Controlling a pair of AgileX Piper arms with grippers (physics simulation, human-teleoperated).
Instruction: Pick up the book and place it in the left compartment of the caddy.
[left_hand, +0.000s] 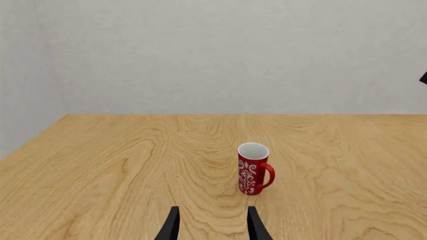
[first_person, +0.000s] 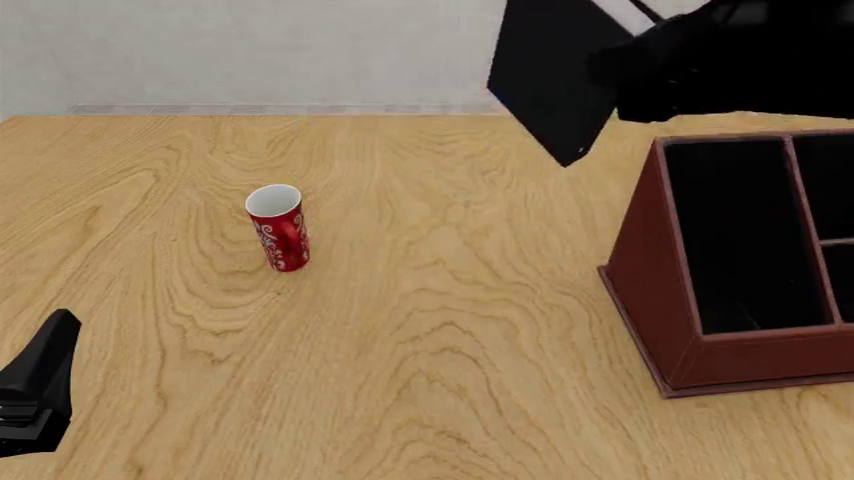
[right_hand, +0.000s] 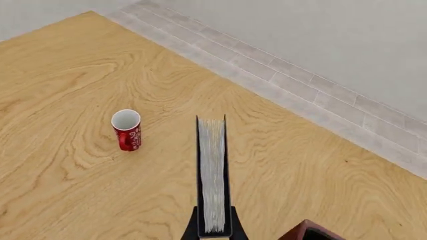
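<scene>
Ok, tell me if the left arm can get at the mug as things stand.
Probably yes: the left gripper is open, and only bare table lies between it and the upright mug.

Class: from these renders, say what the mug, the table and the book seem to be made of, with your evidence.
Mug: probably glazed ceramic, with a smooth red wall, white pattern and white inside. Table: light wood or wood veneer, with swirling grain and a matte look. Book: likely paper pages, seen as a pale lined edge, between thin black covers.

Wooden table (first_person: 441, 330) against pale wall (left_hand: 220, 55)
</scene>
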